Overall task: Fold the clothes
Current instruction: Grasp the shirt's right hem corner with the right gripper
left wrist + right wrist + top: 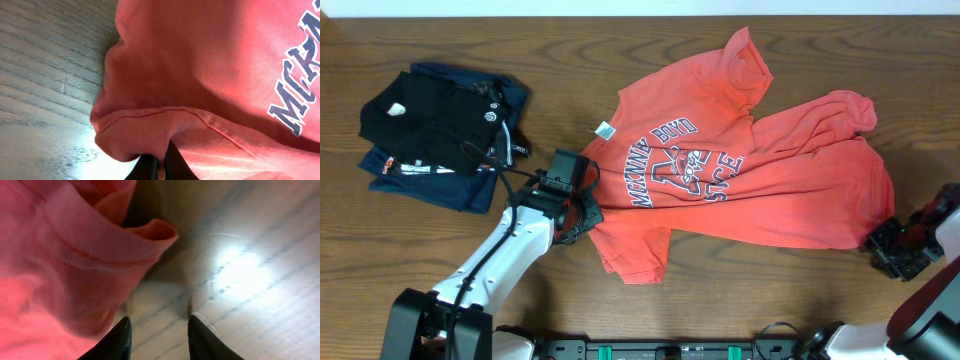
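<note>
The brown wooden tabletop point(620, 40) has three pieces of clothing on it. The red T-shirt point(740, 170) lies spread out with its printed letters facing up. It sits between the two sets of fingers.

The left fingers point(161, 169) are pressed tight together. They pinch a fold of the red shirt at its edge, near a sleeve seam. The cloth bunches up right above their tips, and bare wood shows off to one side of them.

The right fingers point(159, 336) are partly open and hold nothing. Only wood shows between them. A curled bit of the shirt's hem hangs just ahead of them and to one side, close but not touching.

On the other side of the left fingers from the shirt sits a folded black garment point(425, 120). It rests on top of a folded navy garment point(460, 192). Both look finished.

The red shirt does not look folded yet. It is wrinkled and lumpy, and its sleeves stick out. I think the job on this shirt is only starting. One side is gripped and the other is not. The sleeves and the body are all left to fold.
</note>
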You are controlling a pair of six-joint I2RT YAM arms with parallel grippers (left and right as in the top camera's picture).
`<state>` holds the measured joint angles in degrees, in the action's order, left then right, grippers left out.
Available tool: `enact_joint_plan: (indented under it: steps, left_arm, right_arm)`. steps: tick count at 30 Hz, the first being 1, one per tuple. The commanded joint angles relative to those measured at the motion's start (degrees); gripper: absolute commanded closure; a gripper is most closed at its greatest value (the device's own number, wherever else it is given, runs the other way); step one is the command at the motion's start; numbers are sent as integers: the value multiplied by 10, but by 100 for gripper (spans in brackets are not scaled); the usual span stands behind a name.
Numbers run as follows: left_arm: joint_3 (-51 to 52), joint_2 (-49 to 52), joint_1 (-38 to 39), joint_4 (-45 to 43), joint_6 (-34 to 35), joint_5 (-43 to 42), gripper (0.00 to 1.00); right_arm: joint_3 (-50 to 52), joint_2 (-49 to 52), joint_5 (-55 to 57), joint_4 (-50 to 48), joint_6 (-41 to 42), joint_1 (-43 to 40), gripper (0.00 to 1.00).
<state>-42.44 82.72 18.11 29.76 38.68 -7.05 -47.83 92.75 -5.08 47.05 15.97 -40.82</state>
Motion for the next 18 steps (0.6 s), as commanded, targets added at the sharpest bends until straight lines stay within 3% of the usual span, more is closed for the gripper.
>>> enact_joint_plan:
  steps: [1,18]
  left_arm:
    - [2,-2,-3,2,-10,13,94]
    - [2,-2,-3,2,-10,13,94]
  right_arm:
    - [-9,-44,-10,-8,-7,-10,63]
    - [69,-51,35,-146,12,-11,60]
